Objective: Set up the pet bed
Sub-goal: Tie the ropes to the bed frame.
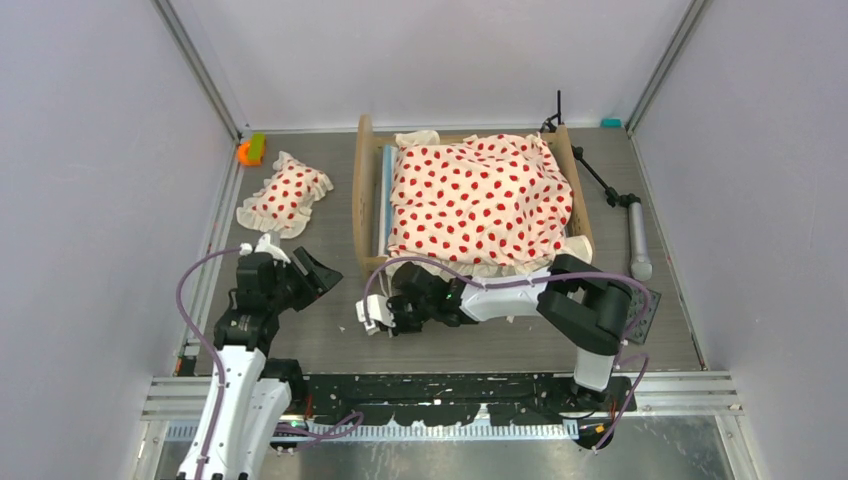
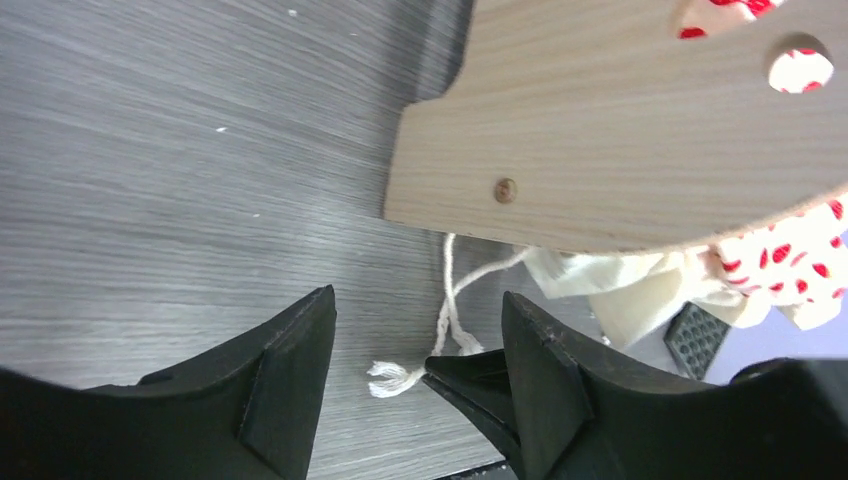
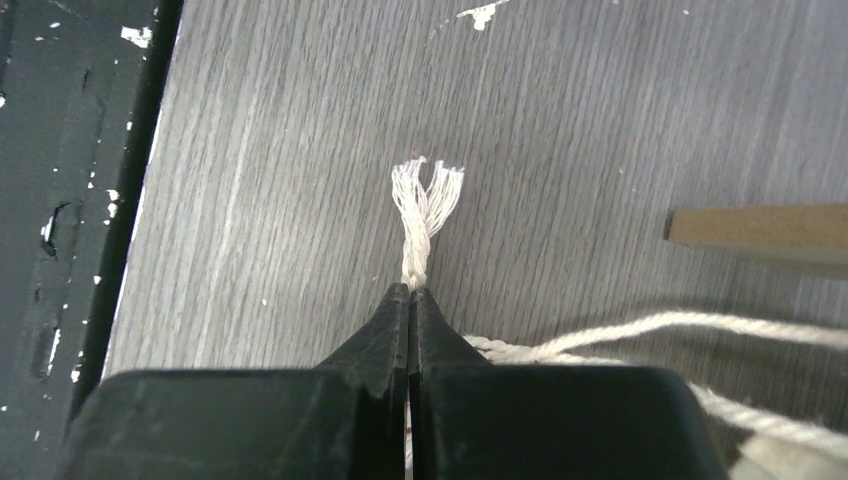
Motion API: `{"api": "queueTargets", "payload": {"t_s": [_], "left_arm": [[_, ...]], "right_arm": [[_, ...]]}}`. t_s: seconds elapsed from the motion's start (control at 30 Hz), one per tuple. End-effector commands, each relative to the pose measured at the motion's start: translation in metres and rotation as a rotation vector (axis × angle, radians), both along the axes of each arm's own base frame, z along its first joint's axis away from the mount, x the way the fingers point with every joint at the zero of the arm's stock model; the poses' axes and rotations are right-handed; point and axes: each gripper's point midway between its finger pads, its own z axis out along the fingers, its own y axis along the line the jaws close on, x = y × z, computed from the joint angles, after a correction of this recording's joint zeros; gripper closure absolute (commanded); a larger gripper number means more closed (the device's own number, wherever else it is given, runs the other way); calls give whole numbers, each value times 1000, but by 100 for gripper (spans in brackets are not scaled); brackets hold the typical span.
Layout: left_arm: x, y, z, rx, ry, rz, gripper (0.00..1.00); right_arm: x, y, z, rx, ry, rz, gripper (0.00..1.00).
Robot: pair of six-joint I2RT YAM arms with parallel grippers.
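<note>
Right wrist: right gripper point(image 3: 410, 297) clamped on the cord point(image 3: 424, 205) just beside the bed point(image 1: 365, 185) at mid-table — tie-fastening step, I judge — left gripper point(image 2: 418, 300) wide, empty, next should take a strand.

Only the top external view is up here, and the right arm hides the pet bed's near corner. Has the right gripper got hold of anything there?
Observer: Yes. The right gripper is shut on a white cotton string, and the string's frayed end sticks out past the fingertips.
Operator: Where does that string lead?
Observer: Across the grey table to the cream ruffled bedding bunched at the lower edge of the light-wood end board.
Operator: And the other arm?
Observer: The left gripper is open and holds nothing. The frayed end lies on the table just ahead of it.
</note>
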Motion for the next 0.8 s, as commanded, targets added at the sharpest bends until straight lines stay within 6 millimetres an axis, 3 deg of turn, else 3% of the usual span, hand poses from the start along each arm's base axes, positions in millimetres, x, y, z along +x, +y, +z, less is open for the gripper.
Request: {"api": "queueTargets", "payload": {"t_s": [0.0, 0.1, 0.33, 0.53, 0.77], "left_arm": [[5, -24, 31, -91, -192, -130, 39], [2, -32, 34, -128, -241, -171, 45], [0, -56, 27, -268, -258, -270, 46], [2, -71, 18, -266, -242, -336, 47], [0, -87, -2, -229, -191, -363, 57]], "right_arm": [[7, 15, 50, 196, -25, -58, 100], [4, 14, 56, 233, -16, -66, 100], [2, 12, 64, 284, -9, -83, 100], [3, 9, 71, 322, -14, -100, 100], [0, 1, 87, 379, -13, -122, 100]]}}
